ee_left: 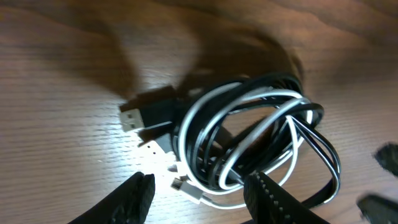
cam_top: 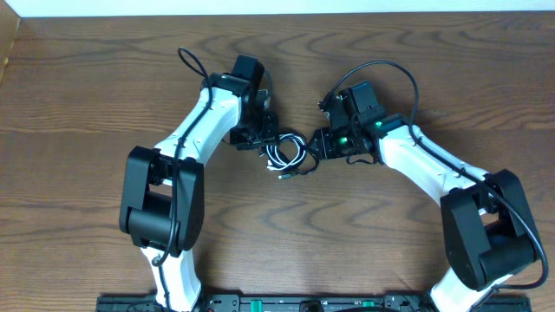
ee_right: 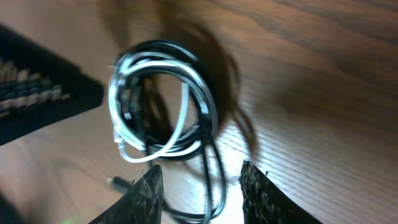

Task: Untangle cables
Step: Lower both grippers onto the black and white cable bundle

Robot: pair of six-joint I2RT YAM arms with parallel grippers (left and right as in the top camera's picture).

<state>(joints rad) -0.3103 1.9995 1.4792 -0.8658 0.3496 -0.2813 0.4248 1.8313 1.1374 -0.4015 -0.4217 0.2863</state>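
Note:
The cables (cam_top: 287,156) lie as one tangled coil of black and white cords on the wooden table, between my two grippers. My left gripper (cam_top: 263,141) is at the coil's left and my right gripper (cam_top: 317,146) at its right. In the left wrist view the coil (ee_left: 255,134) lies ahead of the open left gripper (ee_left: 200,190). A white plug (ee_left: 186,186) rests between its fingers, untouched, and a black USB plug (ee_left: 140,116) sticks out left. In the right wrist view the right gripper (ee_right: 202,186) is open, with a loose black loop (ee_right: 214,180) lying between its fingers below the coil (ee_right: 158,102).
Thick black cords (cam_top: 395,69) arch over each arm's wrist. The table's far edge (cam_top: 277,12) runs along the top, and the robot bases (cam_top: 260,303) sit at the near edge. Bare wood surrounds the coil. The left gripper's body (ee_right: 37,87) stands close beside the coil.

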